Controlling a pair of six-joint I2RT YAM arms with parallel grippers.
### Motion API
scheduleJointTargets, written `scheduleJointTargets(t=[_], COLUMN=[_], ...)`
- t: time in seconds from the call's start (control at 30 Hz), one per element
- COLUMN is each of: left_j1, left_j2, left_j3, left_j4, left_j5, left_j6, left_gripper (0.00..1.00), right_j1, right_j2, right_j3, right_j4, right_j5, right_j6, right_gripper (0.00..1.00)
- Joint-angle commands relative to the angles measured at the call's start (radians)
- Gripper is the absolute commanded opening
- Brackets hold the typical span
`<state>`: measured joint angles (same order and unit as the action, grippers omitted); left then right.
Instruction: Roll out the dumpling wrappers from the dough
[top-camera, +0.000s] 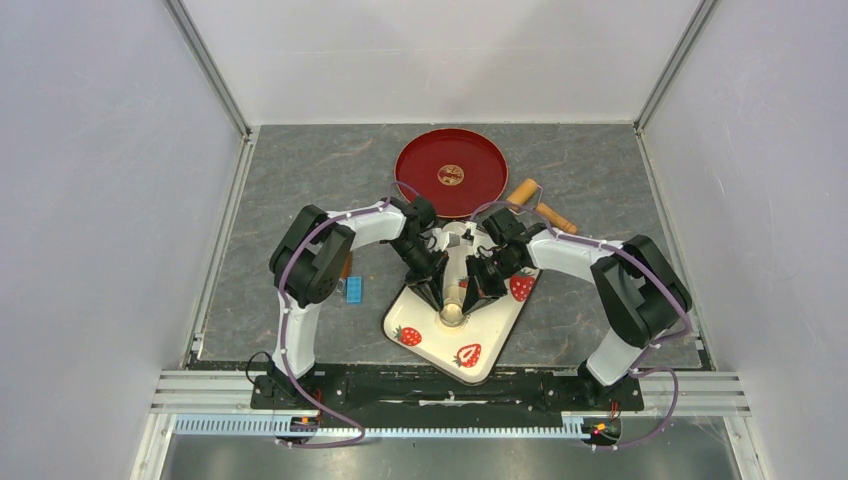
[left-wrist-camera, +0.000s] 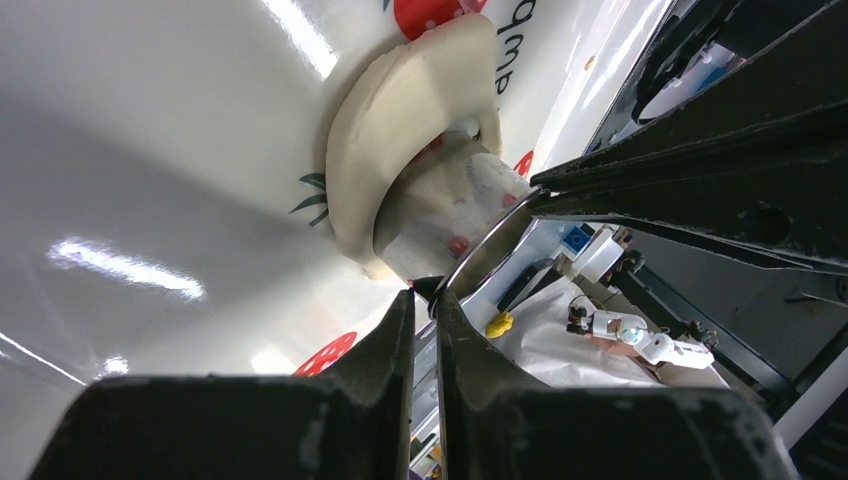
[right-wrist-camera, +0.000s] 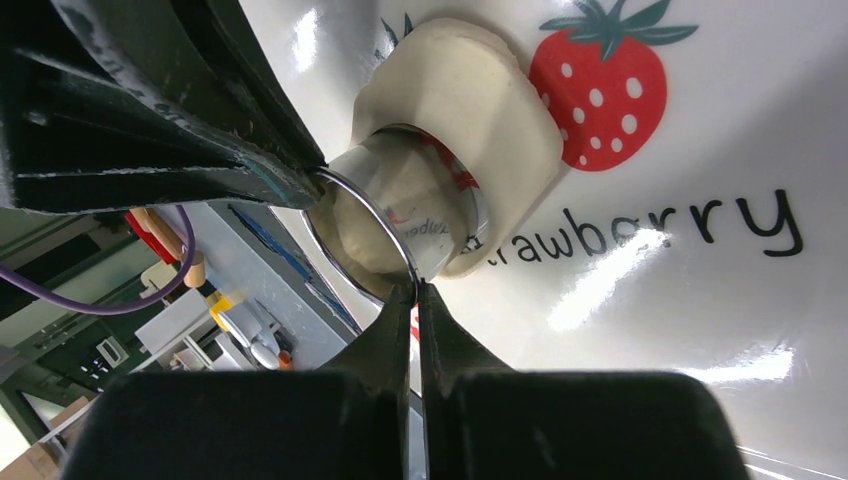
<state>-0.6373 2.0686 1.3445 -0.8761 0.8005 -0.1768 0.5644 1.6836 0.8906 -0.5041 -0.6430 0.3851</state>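
A flattened oval of pale dough (right-wrist-camera: 470, 90) lies on the white strawberry tray (top-camera: 490, 340). A small metal ring cutter (right-wrist-camera: 400, 215) stands pressed into the dough's near end, and pale dough shows inside it. My right gripper (right-wrist-camera: 414, 288) is shut on the near side of the ring's thin rim. My left gripper (left-wrist-camera: 426, 297) straddles the opposite side of the ring cutter (left-wrist-camera: 450, 225), with a narrow gap still showing between its jaws. In the top view both grippers meet over the ring cutter (top-camera: 452, 316). The dumpling wrappers are out of view.
A red plate (top-camera: 450, 172) with a gold emblem sits behind the tray. A tan wooden roller (top-camera: 540, 205) lies at the back right, partly under the right arm. A small blue block (top-camera: 353, 288) lies left of the tray.
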Motion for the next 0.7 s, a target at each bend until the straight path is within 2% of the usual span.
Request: scheduleJointTargets(t=[0.0,0.3,0.67], left_j1=[-0.011,-0.011,-0.02], left_j2=[0.051,0.076,0.098], left_j3=[-0.002,0.003,0.009], left_j4=[-0.019,-0.033,-0.059], left_j5=[-0.107,-0.134,-0.17], left_j6=[0.097,0.107,0.122], left_gripper=[0.15,0.12,0.11], right_j1=[0.012,0.012,0.011], right_j2=[0.072,0.124,0.149], right_j3=[-0.055,-0.073,-0.124], right_j4=[-0.12,-0.167,-0.157], right_j5=[0.126,0.223,0.268], right_j6=[-0.065,-0.11,-0.131], right_gripper=[0.0,0.0,0.0])
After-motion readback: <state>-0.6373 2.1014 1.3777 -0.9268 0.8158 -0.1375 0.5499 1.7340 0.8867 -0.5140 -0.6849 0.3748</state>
